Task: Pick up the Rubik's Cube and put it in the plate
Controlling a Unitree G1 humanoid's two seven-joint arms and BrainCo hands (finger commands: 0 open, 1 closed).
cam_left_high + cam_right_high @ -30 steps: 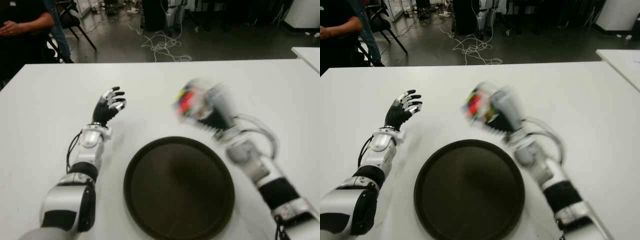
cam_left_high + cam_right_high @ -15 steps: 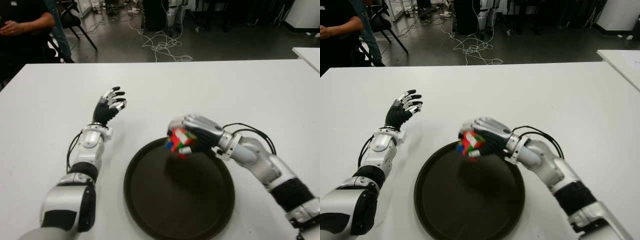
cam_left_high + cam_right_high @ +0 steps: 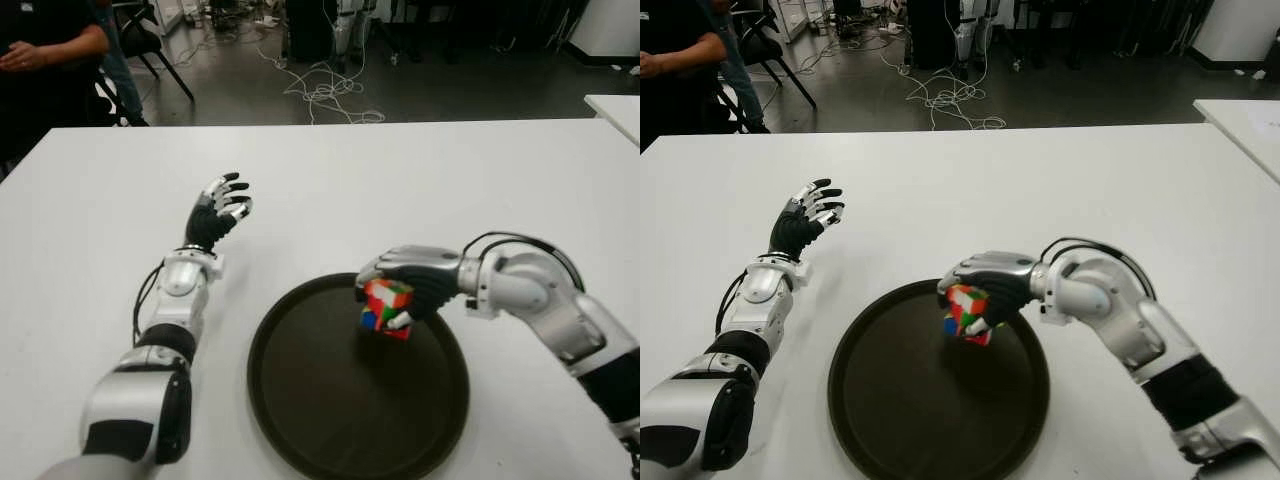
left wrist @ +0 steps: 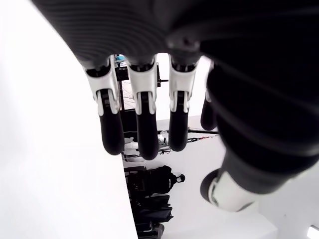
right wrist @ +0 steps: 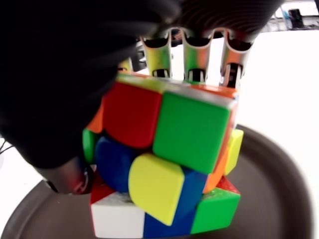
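Your right hand (image 3: 420,282) grips the Rubik's Cube (image 3: 386,308) with its fingers (image 5: 194,59) closed over it, above the far part of the dark plate (image 3: 300,420). Your left hand (image 3: 216,212) shows left of the plate over the white counter (image 3: 90,230), fingers (image 4: 142,124) spread, holding nothing.

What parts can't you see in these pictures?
- Rubik's Cube: its top is covered by the right hand in both eye views.
- Whether the cube touches the plate: cannot tell.
- Left hand: its wrist view shows it only in part.
- Person: cut off by the frame edge.
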